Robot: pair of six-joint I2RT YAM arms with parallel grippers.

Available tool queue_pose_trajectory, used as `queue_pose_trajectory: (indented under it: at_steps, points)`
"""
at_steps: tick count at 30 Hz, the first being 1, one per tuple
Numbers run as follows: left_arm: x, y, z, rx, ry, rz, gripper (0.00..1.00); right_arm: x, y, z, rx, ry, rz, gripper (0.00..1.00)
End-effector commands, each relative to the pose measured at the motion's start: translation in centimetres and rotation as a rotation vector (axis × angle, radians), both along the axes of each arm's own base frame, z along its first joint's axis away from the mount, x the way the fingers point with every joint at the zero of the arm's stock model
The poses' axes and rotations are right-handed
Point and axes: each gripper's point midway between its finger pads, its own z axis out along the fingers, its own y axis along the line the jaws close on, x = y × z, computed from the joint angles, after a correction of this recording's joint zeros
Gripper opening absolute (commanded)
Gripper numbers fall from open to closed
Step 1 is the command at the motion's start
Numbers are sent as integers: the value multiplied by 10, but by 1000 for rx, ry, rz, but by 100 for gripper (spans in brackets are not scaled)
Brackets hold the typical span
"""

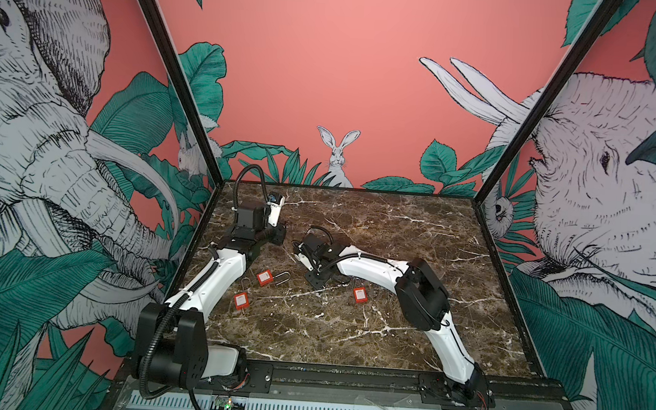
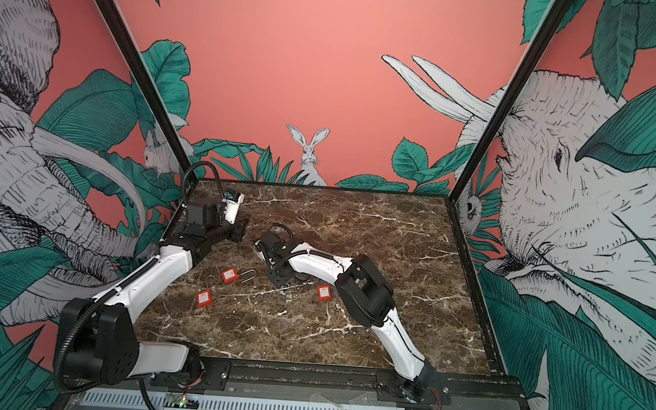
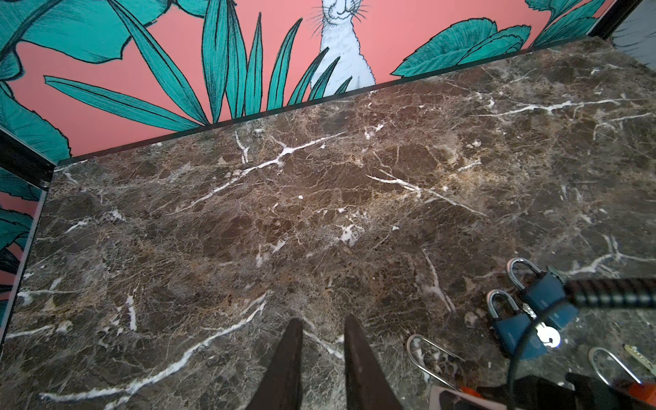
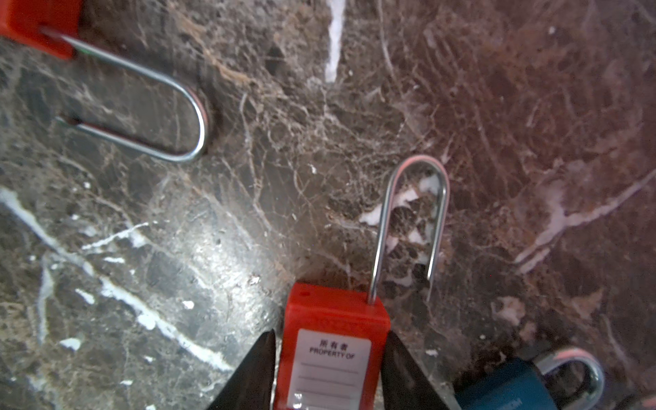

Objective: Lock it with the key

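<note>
1. You see glossy white, gently curved shells on the long links of the left arm [image 1: 212, 281] and the right arm [image 1: 373, 267].
2. Bulky matte black housings [image 1: 177, 345] with rounded corners cap the joints.
3. A ribbed black conduit [image 1: 146, 359] follows the left arm, and a thinner smooth black cable [image 1: 456, 340] lines the right arm's shell.
4. At the left wrist you find a white camera block [image 1: 274, 210] with a blue patch.
5. The left gripper [image 3: 322, 319] and the right gripper [image 4: 330, 333] both end in dark, tapering, blade-like fingers.
6. Both arms stand on black mounting plates [image 1: 265, 378] dotted with small screws, fixed to a black rail [image 1: 347, 379].
</note>
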Motion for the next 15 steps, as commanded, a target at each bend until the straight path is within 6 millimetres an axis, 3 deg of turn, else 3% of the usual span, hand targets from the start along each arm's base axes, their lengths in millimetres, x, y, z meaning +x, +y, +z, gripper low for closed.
queue_pose_trajectory:
  at_steps: [1, 6, 15]
  points:
    - [1, -2, 7, -1, -12, -16, 23, -1, -10, -6, -41, 24, -21, 46]
    - [2, -2, 7, 5, -15, -21, 23, -4, -16, -5, -47, 19, -16, 43]
    - [1, -5, 7, 3, -20, -42, 23, -4, -8, 11, 7, -14, 41, 27]
